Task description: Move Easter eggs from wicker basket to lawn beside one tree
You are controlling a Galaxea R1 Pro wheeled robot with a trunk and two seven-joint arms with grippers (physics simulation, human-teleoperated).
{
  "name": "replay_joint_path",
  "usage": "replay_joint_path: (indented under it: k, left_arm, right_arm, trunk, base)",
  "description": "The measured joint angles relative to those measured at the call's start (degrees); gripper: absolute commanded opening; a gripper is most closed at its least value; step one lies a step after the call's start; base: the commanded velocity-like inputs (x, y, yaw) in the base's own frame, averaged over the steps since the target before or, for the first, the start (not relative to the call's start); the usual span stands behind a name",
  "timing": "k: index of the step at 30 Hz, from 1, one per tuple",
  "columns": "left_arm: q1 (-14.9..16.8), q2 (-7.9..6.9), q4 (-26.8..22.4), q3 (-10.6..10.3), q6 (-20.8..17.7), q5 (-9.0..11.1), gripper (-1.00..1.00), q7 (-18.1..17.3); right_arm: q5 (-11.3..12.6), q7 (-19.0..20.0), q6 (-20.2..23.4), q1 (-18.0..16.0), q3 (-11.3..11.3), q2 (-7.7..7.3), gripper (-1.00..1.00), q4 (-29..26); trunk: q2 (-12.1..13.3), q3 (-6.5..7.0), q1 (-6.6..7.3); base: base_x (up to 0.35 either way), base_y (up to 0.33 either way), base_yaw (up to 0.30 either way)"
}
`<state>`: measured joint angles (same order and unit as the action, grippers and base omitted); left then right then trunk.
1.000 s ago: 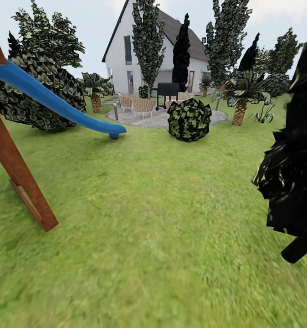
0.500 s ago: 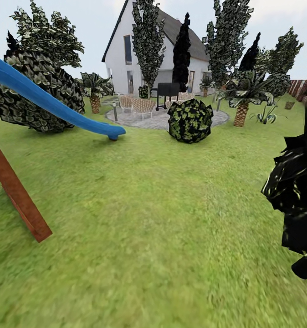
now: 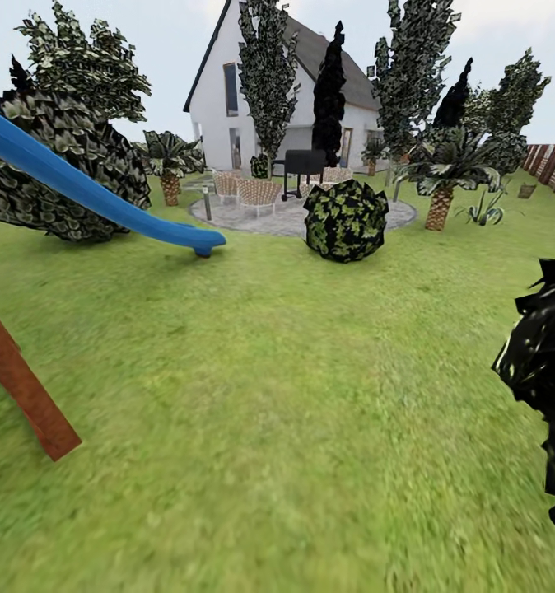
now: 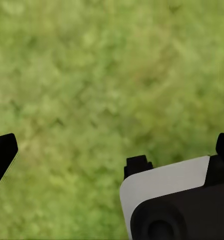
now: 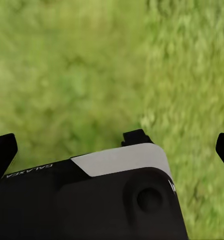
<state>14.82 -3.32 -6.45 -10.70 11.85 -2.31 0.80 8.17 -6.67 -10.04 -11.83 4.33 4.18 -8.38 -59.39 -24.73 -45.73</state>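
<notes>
Mottled green lawn [image 3: 294, 395] stretches ahead toward a white house [image 3: 220, 99]. Tall trees with dark, pale-speckled foliage [image 3: 268, 74] [image 3: 409, 74] stand by the house. The Easter eggs and the wicker basket are out of view. A small brown object [image 3: 526, 191] sits on the grass near the fence, too small to identify. My left gripper [image 4: 112, 149] hangs open over grass [image 4: 92, 75], nothing between its fingers. My right gripper [image 5: 112, 147] is open over grass [image 5: 67, 65] too.
A blue slide [image 3: 88, 193] and its red-brown wooden leg [image 3: 22, 387] stand at the left. Black foliage [image 3: 545, 362] crowds the right edge. A round shrub [image 3: 345, 220], a palm [image 3: 438, 185], patio chairs [image 3: 257, 193], a grill [image 3: 302, 165] and a brown fence [image 3: 553, 165] lie farther off.
The whole view has shifted: the slide leg and black foliage slid toward the picture's edges and the fence came into sight at the right. The camera moved, not the things.
</notes>
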Motion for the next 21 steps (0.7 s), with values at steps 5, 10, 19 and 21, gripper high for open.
replay_joint_path:
  k: [5, 10, 19, 21]
  left_arm:
    - [0.0, 0.0, 0.0, 0.0, 0.0, 0.0, 1.0, 0.0]
    - [0.0, 0.0, 0.0, 0.0, 0.0, 0.0, 1.0, 0.0]
    - [0.0, 0.0, 0.0, 0.0, 0.0, 0.0, 1.0, 0.02]
    - [0.0, 0.0, 0.0, 0.0, 0.0, 0.0, 1.0, 0.01]
  right_arm:
    - [-0.03, 0.0, 0.02, 0.0, 0.0, 0.0, 1.0, 0.0]
    - [-0.09, 0.0, 0.02, 0.0, 0.0, 0.0, 1.0, 0.0]
    - [-0.1, 0.0, 0.1, 0.0, 0.0, 0.0, 1.0, 0.0]
    - [-0.1, 0.0, 0.15, 0.0, 0.0, 0.0, 1.0, 0.0]
  trunk:
    - [0.0, 0.0, 0.0]
    - [0.0, 0.0, 0.0]
    - [0.0, 0.0, 0.0]
    - [0.0, 0.0, 0.0]
  base:
    - [0.33, 0.0, 0.0]
    - [0.329, 0.0, 0.0]
    - [0.33, 0.0, 0.0]
    - [0.33, 0.0, 0.0]
